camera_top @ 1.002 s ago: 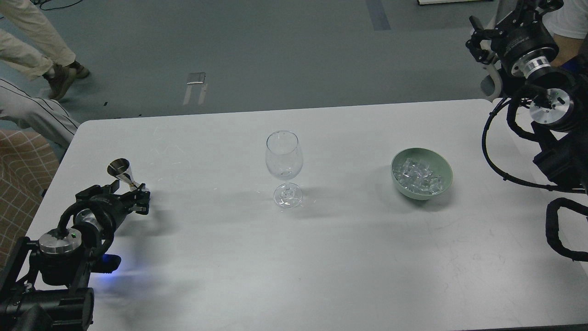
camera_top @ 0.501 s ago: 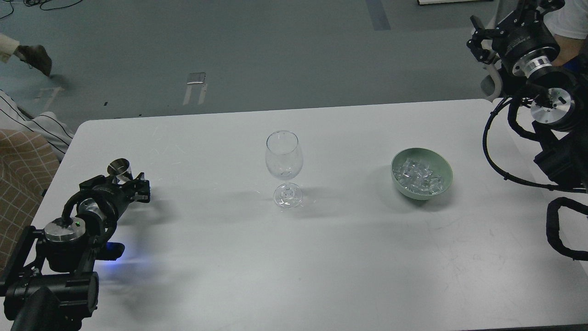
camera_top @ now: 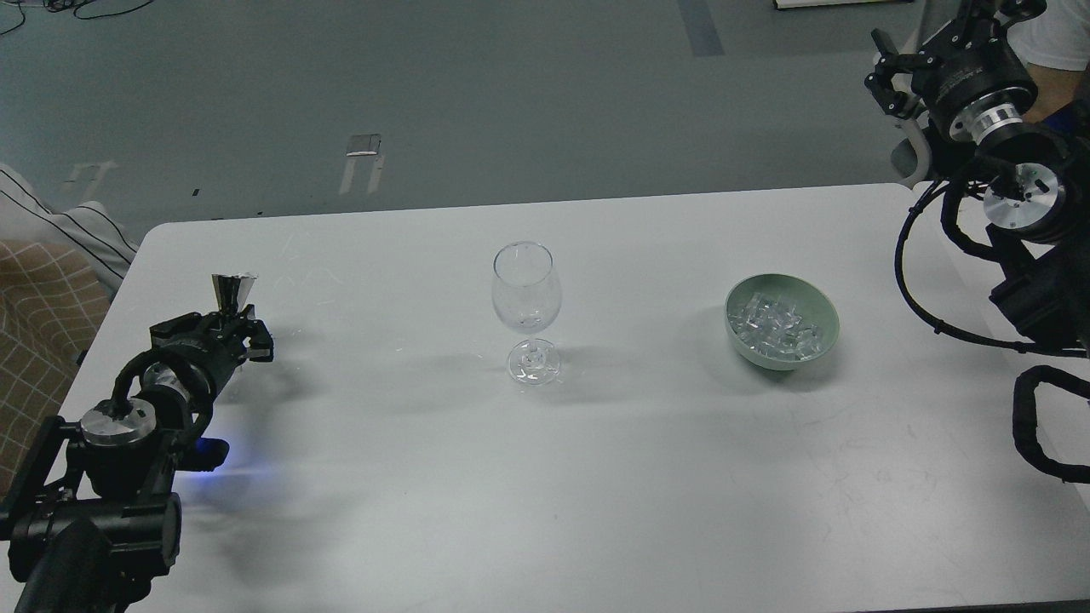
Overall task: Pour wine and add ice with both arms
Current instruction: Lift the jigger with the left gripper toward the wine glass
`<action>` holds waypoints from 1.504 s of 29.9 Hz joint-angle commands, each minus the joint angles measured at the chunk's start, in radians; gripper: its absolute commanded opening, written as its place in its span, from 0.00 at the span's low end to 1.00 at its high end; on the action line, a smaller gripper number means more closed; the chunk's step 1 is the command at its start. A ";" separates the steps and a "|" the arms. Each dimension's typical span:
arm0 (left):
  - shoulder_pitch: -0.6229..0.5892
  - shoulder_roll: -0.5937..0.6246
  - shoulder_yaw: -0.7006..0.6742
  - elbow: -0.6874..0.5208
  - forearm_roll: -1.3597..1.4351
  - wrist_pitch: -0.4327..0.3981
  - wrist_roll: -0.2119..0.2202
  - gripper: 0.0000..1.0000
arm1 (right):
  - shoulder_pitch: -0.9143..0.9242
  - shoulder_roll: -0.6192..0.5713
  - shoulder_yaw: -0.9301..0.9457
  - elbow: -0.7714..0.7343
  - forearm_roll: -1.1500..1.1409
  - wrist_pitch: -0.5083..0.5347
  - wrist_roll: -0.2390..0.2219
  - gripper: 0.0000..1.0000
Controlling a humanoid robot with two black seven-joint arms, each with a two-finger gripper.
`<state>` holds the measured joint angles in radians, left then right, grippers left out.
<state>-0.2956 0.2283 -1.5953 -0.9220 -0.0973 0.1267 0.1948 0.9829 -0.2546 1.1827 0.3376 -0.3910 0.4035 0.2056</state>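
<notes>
My left gripper (camera_top: 225,334) is at the table's left side, shut on the lower part of a small steel jigger (camera_top: 232,289) that stands upright above it. No wine shows; the jigger's inside is hidden. An empty clear stemmed glass (camera_top: 526,298) stands at the table's middle, well to the right of the jigger. The ice (camera_top: 775,323) is heaped in a pale green bowl (camera_top: 819,339) on the right. My right gripper (camera_top: 890,72) is raised beyond the table's far right corner, its fingers spread and empty.
The white table (camera_top: 545,477) has its left edge close to my left arm. A person's striped clothing (camera_top: 51,230) and a checked fabric (camera_top: 34,306) are just off the left edge. Black cable loops (camera_top: 915,289) hang over the right edge.
My left gripper has turned the jigger from tilted to upright and shifted slightly left and away. The walking person at the top left has gone from view. The right arm barely moved.
</notes>
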 commanded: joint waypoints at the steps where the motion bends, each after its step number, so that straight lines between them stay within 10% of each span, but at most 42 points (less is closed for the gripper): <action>1: 0.004 -0.001 -0.008 0.000 -0.002 -0.038 0.000 0.15 | 0.000 0.000 0.000 0.000 0.000 0.000 0.000 1.00; 14: -0.002 0.031 -0.035 -0.113 -0.042 -0.075 0.002 0.14 | -0.003 -0.012 -0.001 0.005 0.000 0.003 0.000 1.00; 45: 0.016 0.028 0.002 -0.669 -0.039 0.154 0.150 0.04 | -0.003 -0.020 0.003 0.024 0.001 0.003 0.000 1.00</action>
<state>-0.2945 0.2590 -1.6042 -1.5575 -0.1366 0.2790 0.3435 0.9802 -0.2752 1.1871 0.3594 -0.3895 0.4072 0.2056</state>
